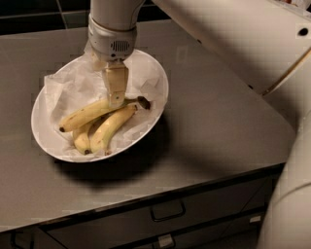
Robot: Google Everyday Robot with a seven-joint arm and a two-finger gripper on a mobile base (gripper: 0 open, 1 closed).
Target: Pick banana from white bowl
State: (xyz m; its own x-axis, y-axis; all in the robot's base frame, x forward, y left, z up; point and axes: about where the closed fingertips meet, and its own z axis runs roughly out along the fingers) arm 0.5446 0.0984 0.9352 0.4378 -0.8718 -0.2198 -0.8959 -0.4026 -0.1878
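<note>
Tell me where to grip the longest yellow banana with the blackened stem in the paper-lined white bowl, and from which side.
Probably best to take the banana near its dark stem end, straight down from above: it lies flat, with two shorter bananas crowding its near side. The gripper is right at that spot, over the white bowl.

Grey matte worktop (223, 121), dull sheen toward far edge. Dark tiled wall (34, 7) behind. Dark drawer fronts (209, 202) under front edge, protruding bar handle (167, 212). Gripper (115, 100) low over worktop's left half.
</note>
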